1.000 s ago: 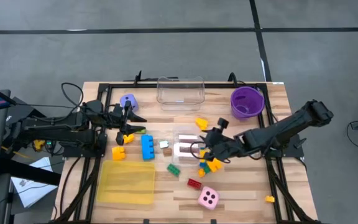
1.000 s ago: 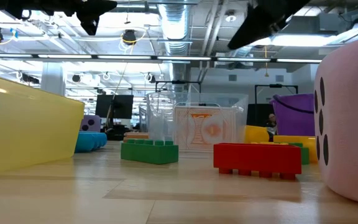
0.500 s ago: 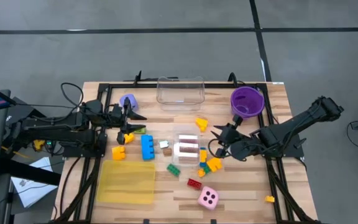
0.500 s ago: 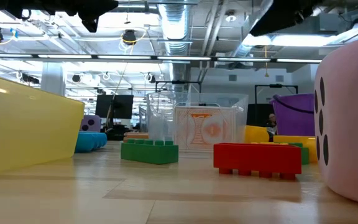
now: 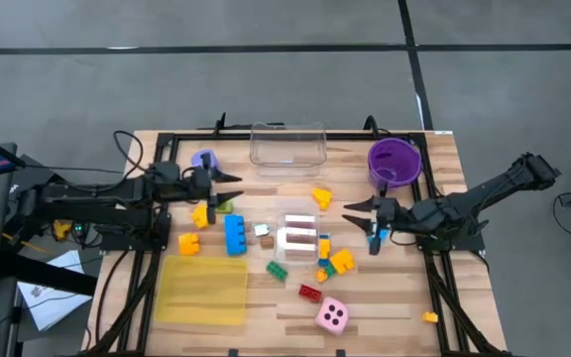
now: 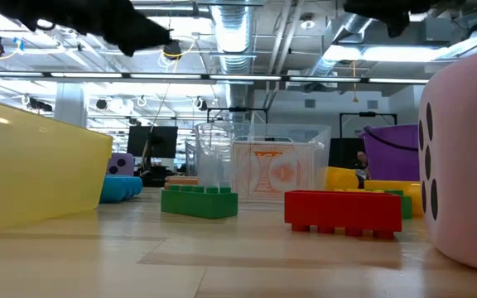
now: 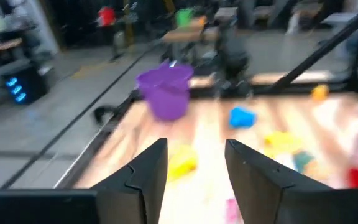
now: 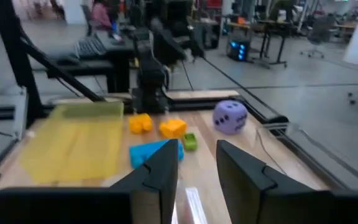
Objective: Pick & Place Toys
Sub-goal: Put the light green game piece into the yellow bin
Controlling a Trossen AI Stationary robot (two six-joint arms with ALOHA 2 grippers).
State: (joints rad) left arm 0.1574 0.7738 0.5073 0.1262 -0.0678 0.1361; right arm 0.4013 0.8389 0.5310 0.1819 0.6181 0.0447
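Note:
Toys lie scattered across the middle of the table: a blue brick (image 5: 235, 234), yellow pieces (image 5: 202, 213), a green brick (image 5: 278, 269), a red brick (image 5: 310, 293), a pink die (image 5: 332, 315), a purple die (image 5: 204, 161) and a mixed pile (image 5: 335, 260). My left gripper (image 5: 232, 190) hovers level near the yellow pieces, pointing toward the table's right; its fingers (image 7: 196, 146) are apart with nothing between them. My right gripper (image 5: 350, 211) hovers level right of the pile, pointing left, fingers (image 8: 197, 149) slightly apart and empty. A small blue piece (image 5: 373, 241) shows just nearward of it.
A yellow translucent tray (image 5: 204, 291) sits at the near left. A clear box (image 5: 287, 147) stands at the far middle, and a smaller clear box (image 5: 300, 235) at the centre. A purple bowl (image 5: 395, 162) is far right. A lone yellow piece (image 5: 429, 317) lies at the near right.
My right gripper has drawn back from the toy pile toward the table's right edge and tipped up to about level. My left gripper has reached a little toward the table's right and rolled about its own axis. The toys on the table have stayed put.

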